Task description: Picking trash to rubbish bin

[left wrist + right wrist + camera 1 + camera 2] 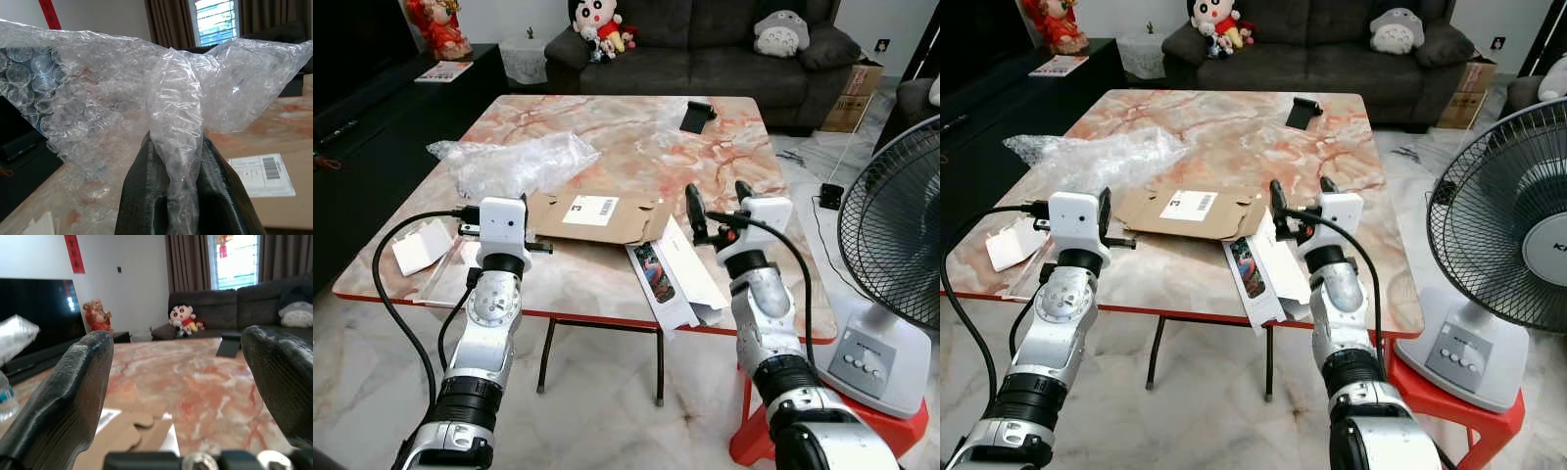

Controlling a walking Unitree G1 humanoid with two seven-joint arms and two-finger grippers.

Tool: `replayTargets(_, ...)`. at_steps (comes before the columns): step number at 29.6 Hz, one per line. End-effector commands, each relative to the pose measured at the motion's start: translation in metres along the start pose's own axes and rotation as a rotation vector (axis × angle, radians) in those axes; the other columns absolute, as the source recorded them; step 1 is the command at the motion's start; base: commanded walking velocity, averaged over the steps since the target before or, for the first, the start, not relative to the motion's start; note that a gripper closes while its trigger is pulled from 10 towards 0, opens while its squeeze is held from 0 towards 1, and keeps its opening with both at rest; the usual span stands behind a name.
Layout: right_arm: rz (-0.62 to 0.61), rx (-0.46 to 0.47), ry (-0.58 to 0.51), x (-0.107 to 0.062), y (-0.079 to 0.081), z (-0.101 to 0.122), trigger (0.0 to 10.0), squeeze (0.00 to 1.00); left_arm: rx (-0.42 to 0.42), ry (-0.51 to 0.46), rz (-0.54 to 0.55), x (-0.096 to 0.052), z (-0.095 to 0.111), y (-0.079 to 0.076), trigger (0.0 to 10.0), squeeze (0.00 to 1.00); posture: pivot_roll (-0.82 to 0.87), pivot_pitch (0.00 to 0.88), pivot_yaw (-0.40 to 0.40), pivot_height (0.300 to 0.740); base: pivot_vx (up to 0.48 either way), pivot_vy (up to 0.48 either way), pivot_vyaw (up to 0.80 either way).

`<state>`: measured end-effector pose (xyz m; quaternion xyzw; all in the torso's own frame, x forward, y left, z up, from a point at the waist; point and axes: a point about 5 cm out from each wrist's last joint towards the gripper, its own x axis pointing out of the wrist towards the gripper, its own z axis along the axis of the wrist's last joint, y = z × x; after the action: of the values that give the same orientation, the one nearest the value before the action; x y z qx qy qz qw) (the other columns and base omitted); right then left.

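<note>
The left gripper (181,196) is clamped on a twisted fold of the bubble wrap (514,162). In the left wrist view its two black fingers (142,196) press the clear plastic between them. From the head views these fingers are hidden behind the white wrist housing, so the grip cannot be confirmed there. The bubble wrap spreads toward the left edge of the tabletop (636,127), and its far end blends into the marble pattern.

The right gripper (717,201) hovers near the right front corner, fingers spread wide with nothing between them. A flattened cardboard box (592,217) with a white label lies at the middle of the front edge. Just beside it, a long white carton (674,272) overhangs the front edge; its printing is too small to read. White paper (421,247) lies at the left front corner. A black phone stand is near the far edge. A fan (896,245), cut off by the frame, stands on a red stool (754,441) to the right.
</note>
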<state>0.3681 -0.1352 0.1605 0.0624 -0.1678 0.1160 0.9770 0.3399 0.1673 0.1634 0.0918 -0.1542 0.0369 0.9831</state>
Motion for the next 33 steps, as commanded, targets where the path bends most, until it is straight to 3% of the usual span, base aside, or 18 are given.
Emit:
replayTargets(1,0.016,0.006,-0.012,0.004,0.002,0.005,10.0,0.00,0.012,-0.008,0.009,0.001,0.001,0.000,10.0,0.00,0.00,0.000,-0.015,0.740,0.000,0.000,0.00)
replayTargets(9,0.046,0.005,0.012,0.003,0.006,0.000,10.0,0.00,0.022,-0.022,0.034,-0.002,0.003,0.004,10.0,0.00,0.04,0.000,-0.028,0.740,0.000,0.000,0.00)
replayTargets(17,0.057,-0.004,-0.006,-0.004,0.007,0.001,10.0,0.00,0.022,-0.019,0.000,-0.005,0.001,-0.004,10.0,0.00,0.01,0.000,-0.014,0.740,0.000,0.000,0.00)
replayTargets(22,0.058,-0.008,0.016,-0.016,0.004,-0.007,10.0,0.00,0.040,-0.015,-0.019,-0.015,-0.003,-0.007,10.0,0.00,0.03,0.000,-0.033,0.740,0.000,0.000,0.00)
replayTargets(26,0.080,-0.014,0.065,-0.022,0.002,-0.015,10.0,0.00,0.014,0.015,0.034,-0.021,-0.009,-0.003,10.0,0.00,0.03,0.000,-0.027,0.740,0.000,0.000,0.00)
replayTargets(33,0.055,-0.005,0.027,-0.011,0.003,-0.004,10.0,0.00,0.008,0.010,0.005,-0.005,-0.005,-0.009,10.0,0.00,0.00,0.000,-0.001,0.740,0.000,0.000,0.00)
